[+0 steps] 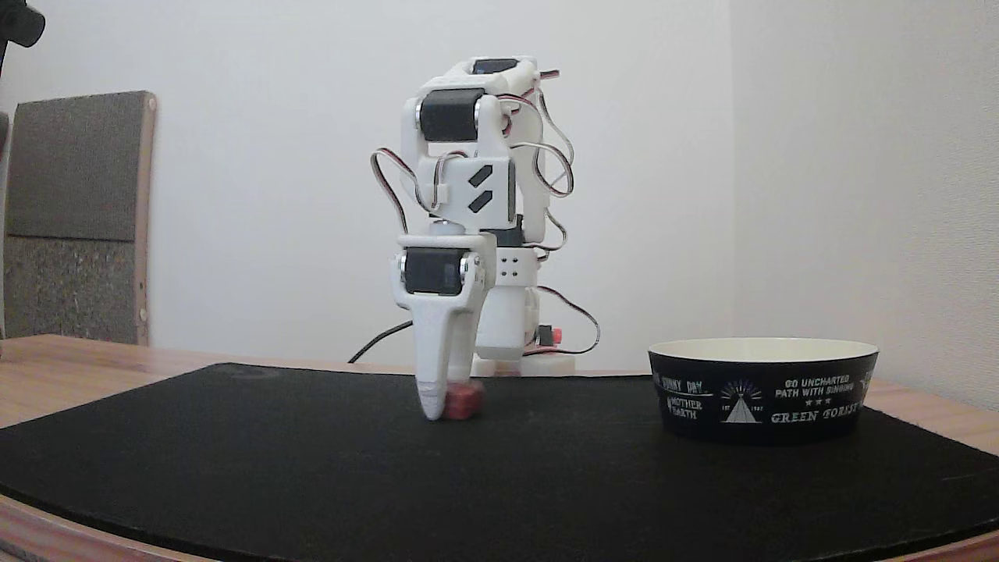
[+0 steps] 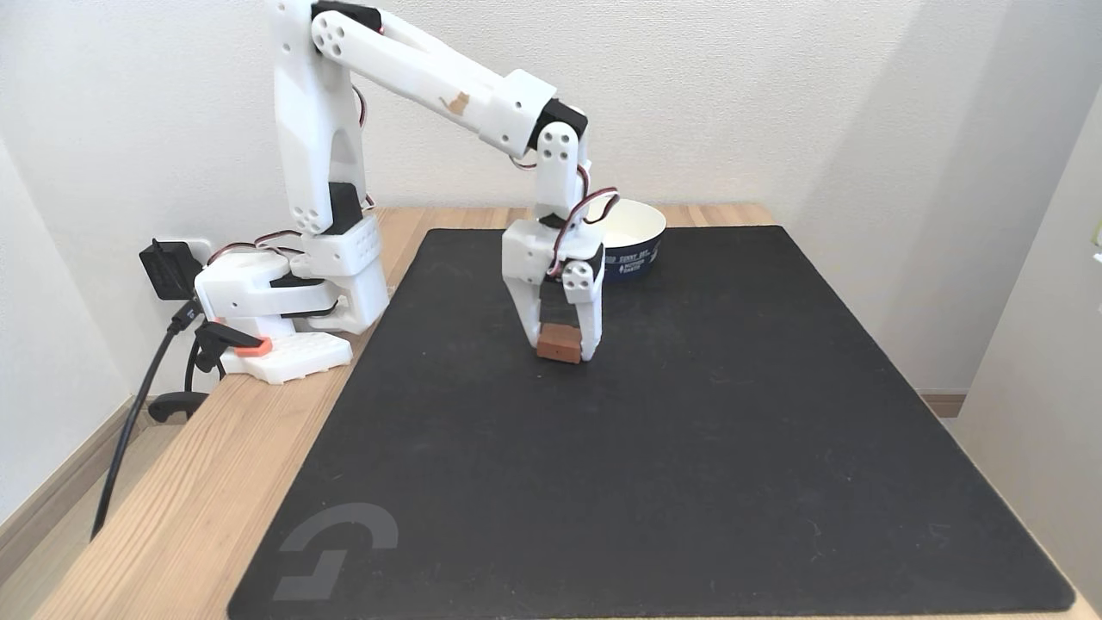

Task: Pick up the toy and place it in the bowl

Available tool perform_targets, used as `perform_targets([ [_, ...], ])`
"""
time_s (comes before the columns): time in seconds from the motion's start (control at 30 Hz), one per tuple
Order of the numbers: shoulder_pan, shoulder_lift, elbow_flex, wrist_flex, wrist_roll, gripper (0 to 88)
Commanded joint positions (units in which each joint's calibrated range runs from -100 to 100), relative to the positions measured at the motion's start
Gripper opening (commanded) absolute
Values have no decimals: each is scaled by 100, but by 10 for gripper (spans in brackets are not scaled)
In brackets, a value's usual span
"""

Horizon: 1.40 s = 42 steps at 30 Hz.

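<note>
**Toy between the fingers, low on the mat**

Toy [image 2: 559, 342] first: a small dark-red block with rounded edges, sitting on the black mat [image 2: 689, 448] a little left of centre in the higher fixed view. It looks light and stiff, a solid little piece that should not squash or break under a firm pinch. Its faintly gridded faces probably give some grip, though the rounded corners could let it twist if it is taken near an edge. The best hold, I judge, is across its two flat sides, at mid-height.

That is roughly where the gripper [image 2: 561, 349] stands. It points straight down, its white fingers [image 1: 434, 390] reaching the mat, one on each side of the block. The gap is narrow, about the block's own width, and the fingers look pressed against it, so I judge it held. In the low fixed view the block peeks out just right of the near finger. Whether it has left the mat I cannot tell; it looks to be resting there.

The bowl [image 1: 761, 390] waits well apart, to the right in the low view and at the far edge of the mat, behind the arm, in the higher one. It is empty as far as its cream inside shows.
</note>
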Motion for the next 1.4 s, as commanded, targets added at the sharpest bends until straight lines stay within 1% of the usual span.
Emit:
perform_targets([
  [0.0,-46,-11,-67,-111,-18,23],
  [0.2,-71,-128,-166,-145,8,23],
  [0.33,-548,-862,-364,-483,8,22],
  [0.37,-690,-1070,-346,-543,8,22],
  [0.4,-1083,-1454,-328,-686,13,22],
  [0.53,-2095,-2104,-211,-1067,13,22],
  [0.57,-2555,-2329,78,-1474,19,22],
  [0.67,-3040,-2471,862,-2439,139,24],
  [0.7,-3182,-2488,1493,-3218,248,26],
  [0.77,-3182,-2479,2070,-4006,248,36],
  [0.8,-3174,-2479,2313,-4294,248,61],
  [0.83,-3174,-2488,2547,-4514,222,104],
  [0.87,-3174,-2546,2881,-4793,217,218],
  [0.9,-3174,-2554,2953,-4861,217,270],
  [0.97,-3166,-2571,2962,-4852,243,335],
  [1.17,-2747,-3613,3079,-4785,248,342],
  [1.3,-2087,-4830,3413,-4480,253,342],
  [1.33,-1719,-5464,3827,-4344,253,341],
  [1.37,-1551,-5789,4125,-4294,253,337],
])
